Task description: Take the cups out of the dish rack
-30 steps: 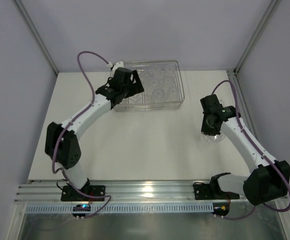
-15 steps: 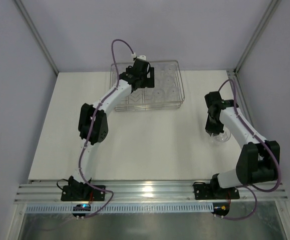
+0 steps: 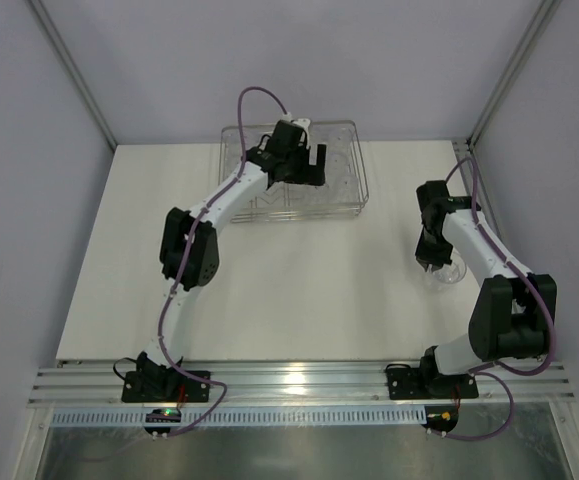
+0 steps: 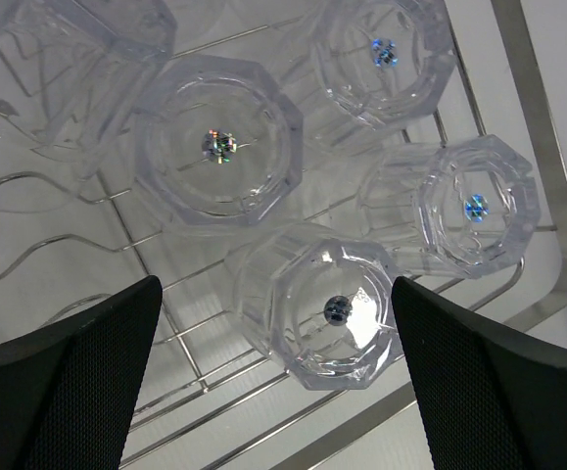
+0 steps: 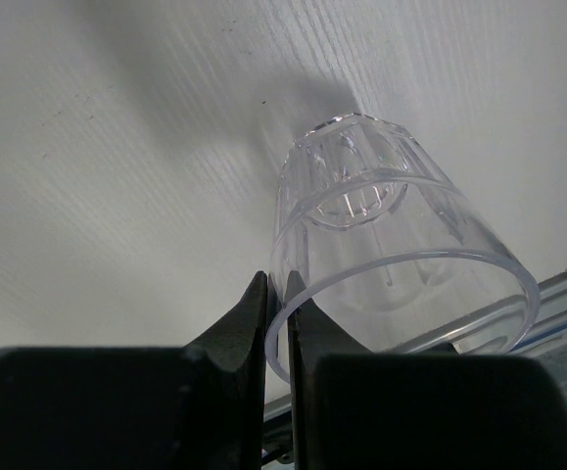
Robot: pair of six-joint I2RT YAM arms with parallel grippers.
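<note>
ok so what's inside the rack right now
Clear cups stand upside down on the rack wires; the left wrist view shows four whole and parts of more. From above, the left arm covers the rack's middle, so the full count is hidden.

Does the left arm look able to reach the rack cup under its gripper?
Probably yes: the left gripper hangs open over that cup, nothing covering it, though a neighbouring cup sits close.

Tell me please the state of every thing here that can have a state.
left gripper: open, gripping nothing.
right gripper: shut on the rim of the held cup.
held cup: out of the rack, base toward the table.
cups in the rack: base up, none gripped.
dish rack: loaded with cups.
</note>
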